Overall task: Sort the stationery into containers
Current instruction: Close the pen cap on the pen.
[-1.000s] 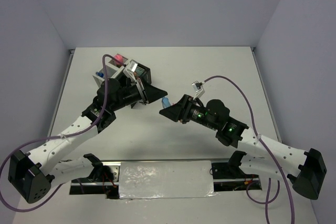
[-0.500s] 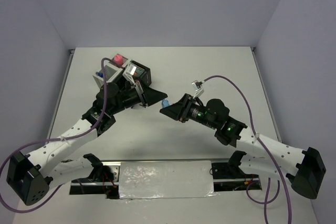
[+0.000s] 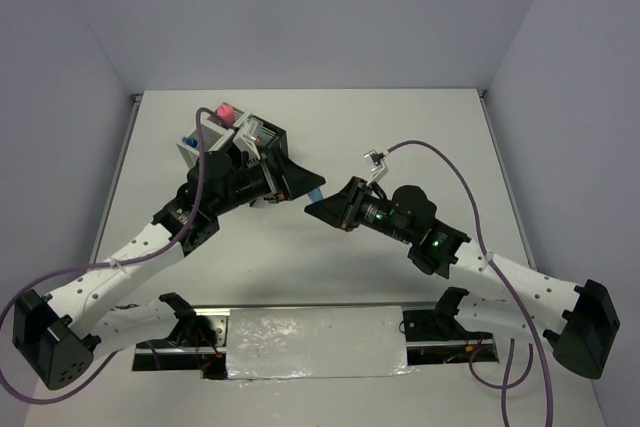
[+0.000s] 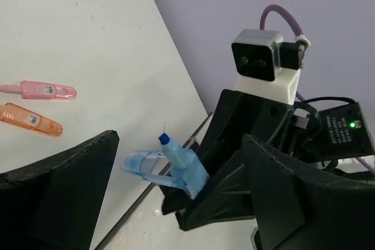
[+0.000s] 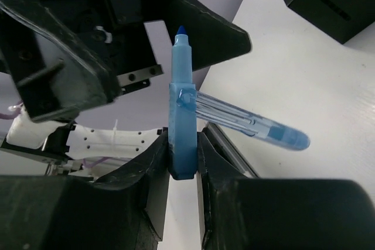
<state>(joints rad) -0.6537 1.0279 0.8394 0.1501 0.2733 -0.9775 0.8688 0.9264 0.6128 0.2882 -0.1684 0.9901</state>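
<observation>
Though unreadable, labels (image 4: pixel 45 90) on two highlighters (image 4: pixel 14 112)

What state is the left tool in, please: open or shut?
Open: the left tool's fingers stand wide apart either side of the blue marker, which the right tool clamps.

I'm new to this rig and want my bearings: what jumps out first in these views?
Mid-table, the two arms meet nose to nose: the right gripper is shut on a blue marker, which pokes between the wide-open jaws of the left gripper. In the left wrist view, a pink highlighter and an orange highlighter lie side by side, apart, on the white table.
</observation>
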